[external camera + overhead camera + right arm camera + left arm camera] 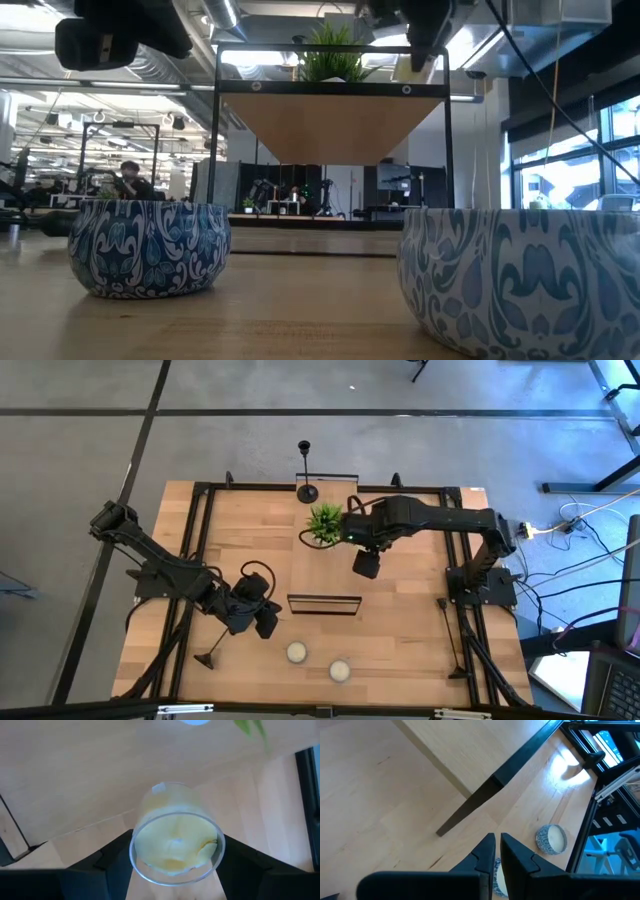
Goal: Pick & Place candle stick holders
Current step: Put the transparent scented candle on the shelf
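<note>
Glass jar (pixel 175 842) of yellow candle wax

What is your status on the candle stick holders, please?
Left tool shut, empty. Right tool shut on yellow glass candle. Candle stick holder stands untouched beyond plant.

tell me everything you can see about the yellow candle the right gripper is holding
The yellow candle is a round clear glass jar filled with pale yellow wax, uneven on top, with no lid. The right gripper holds it, a dark finger on each side of the jar. It hangs clear of the wooden table, close to the green plant. In the high view the arm hides it. Nothing else touches it.
</note>
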